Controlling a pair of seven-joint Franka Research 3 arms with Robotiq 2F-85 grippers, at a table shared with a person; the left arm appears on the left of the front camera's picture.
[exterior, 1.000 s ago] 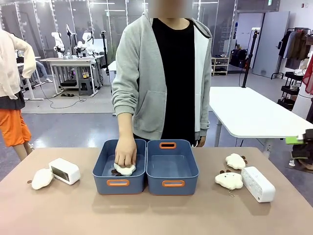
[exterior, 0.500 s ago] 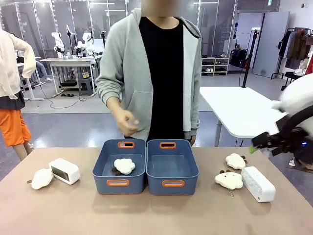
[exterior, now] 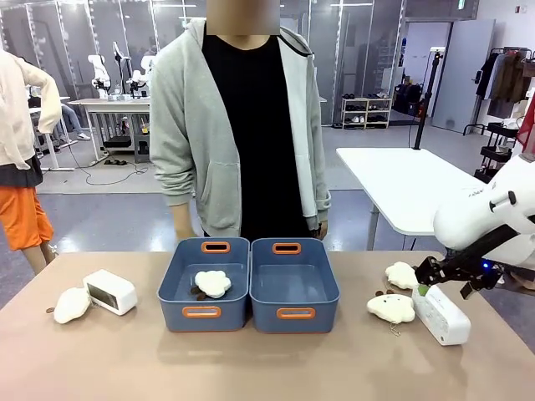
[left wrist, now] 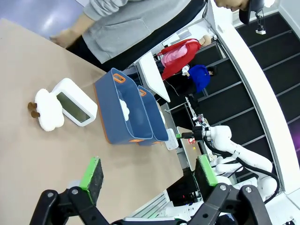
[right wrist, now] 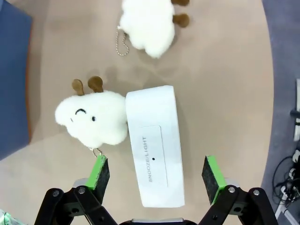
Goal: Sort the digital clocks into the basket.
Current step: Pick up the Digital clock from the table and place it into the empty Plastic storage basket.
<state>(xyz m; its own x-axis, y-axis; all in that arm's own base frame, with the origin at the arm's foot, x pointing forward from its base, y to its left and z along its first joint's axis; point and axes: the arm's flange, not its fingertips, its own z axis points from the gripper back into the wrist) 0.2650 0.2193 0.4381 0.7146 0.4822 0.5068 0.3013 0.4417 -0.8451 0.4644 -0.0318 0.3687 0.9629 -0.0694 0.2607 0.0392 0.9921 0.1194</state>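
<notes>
Right gripper [right wrist: 154, 174] hangs right over the nearer digital clock [right wrist: 154, 140], jaws spread wide and holding nothing, green pads straddling the white block's long sides. The clock lies flat on the tabletop [right wrist: 225, 70], well apart from the blue basket [exterior: 267, 317].

Here's the danger: a fluffy plush toy [right wrist: 91, 124] sits pressed against the clock's side, right by one pad. Drop straight down and that finger could land on the fur or the little chain and pinch the toy in with the clock, or the smooth plastic could slip out of a lopsided squeeze.

The right wrist view gives that contact and the SNOOZE/LIGHT print on top. The front view gives the destination: two bins, the left bin [exterior: 180, 316] with a plush already in it, so the bare one looks like the clocks' home.

The left wrist view has the other clock [left wrist: 75, 108], dark face showing, and the left gripper [left wrist: 150, 172] wide open and empty above the tabletop
</notes>
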